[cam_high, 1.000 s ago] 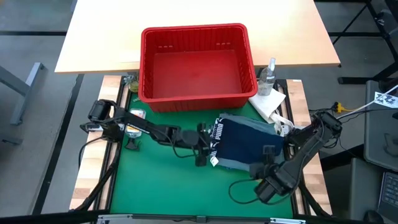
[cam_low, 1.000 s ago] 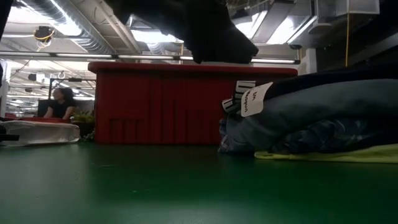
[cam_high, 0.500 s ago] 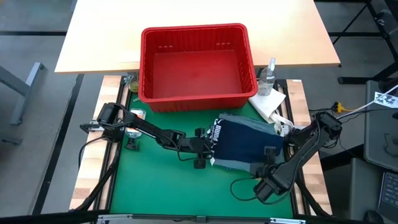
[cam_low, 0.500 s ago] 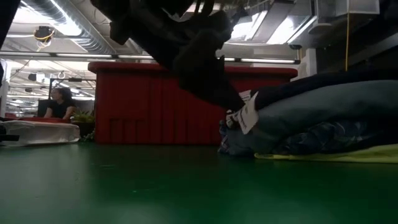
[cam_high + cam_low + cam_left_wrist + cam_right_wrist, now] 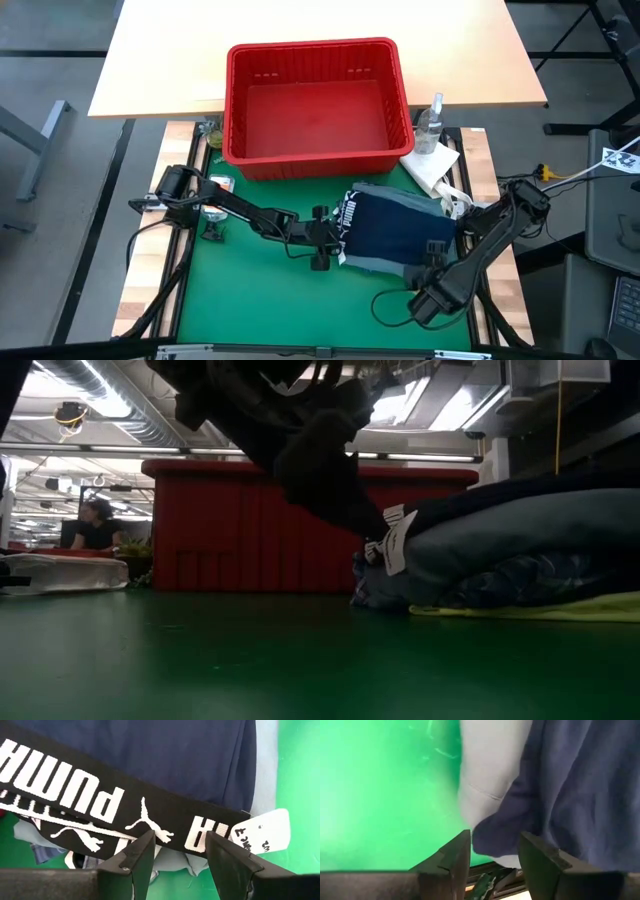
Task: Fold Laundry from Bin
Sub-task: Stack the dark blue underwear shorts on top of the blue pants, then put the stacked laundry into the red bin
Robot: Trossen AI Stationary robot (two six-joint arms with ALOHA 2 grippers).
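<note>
A folded pile of laundry lies on the green mat, right of centre. On top is the dark navy garment point(image 5: 395, 225) with a black lettered waistband point(image 5: 100, 805) and a white tag point(image 5: 262, 830). Under it are a grey-blue garment point(image 5: 520, 535) and a yellow one point(image 5: 540, 610). The red bin point(image 5: 312, 47) stands behind the pile with nothing in it. My left gripper point(image 5: 177, 840) is open at the pile's left edge, slanting down onto the waistband. My right gripper point(image 5: 492, 840) is open, pointing down over the pile's near right corner point(image 5: 432, 255). My left gripper meets the pile at its left edge, on the waistband's end point(image 5: 170, 837) beside the tag point(image 5: 395, 535). The open fingers slant down from the table's left, one on either side of that spot, and pinch nothing. Of my right gripper I cannot tell whether it touches the cloth.
A spray bottle point(image 5: 432, 122) and a white paper towel point(image 5: 432, 165) lie right of the bin, behind the pile. Small objects point(image 5: 215, 185) sit at the mat's far left. Bare green mat point(image 5: 260, 300) stretches along the near side. A person point(image 5: 98, 525) sits far off in the room.
My left gripper has come down and tipped lower onto the pile's left edge, then kept still. The white tag there has been pushed over and now leans. My right gripper has sunk a little over the pile's near right corner. Both stay open.
</note>
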